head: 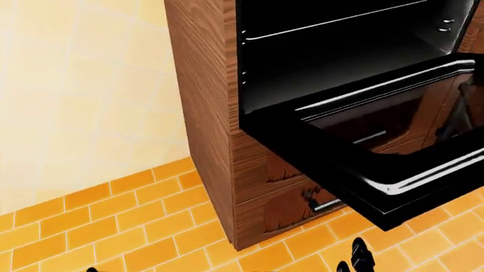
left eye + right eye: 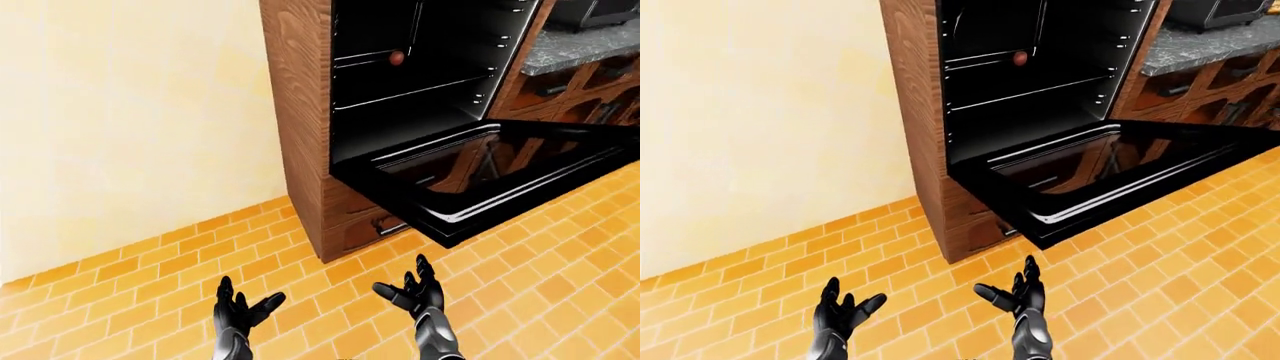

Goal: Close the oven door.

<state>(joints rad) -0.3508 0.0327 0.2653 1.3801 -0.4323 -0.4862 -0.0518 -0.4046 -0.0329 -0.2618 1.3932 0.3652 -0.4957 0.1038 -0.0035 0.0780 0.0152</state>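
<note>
The black oven (image 2: 420, 67) is built into a tall wooden cabinet (image 2: 300, 127). Its glass door (image 2: 490, 176) hangs open, folded down flat and sticking out over the tiled floor, at the right of the left-eye view. Wire racks show inside the dark cavity. My left hand (image 2: 240, 311) and right hand (image 2: 415, 289) are both open, palms turned inward, low over the floor at the bottom of the left-eye view. Both are below the door's outer edge and apart from it. The right hand is the nearer one to the door.
A cream wall (image 2: 130, 120) fills the left. Orange brick floor tiles (image 2: 530, 300) spread below. A drawer with a metal handle (image 1: 327, 205) sits under the door. A grey stone counter (image 2: 580, 45) with wooden cabinets stands at the upper right.
</note>
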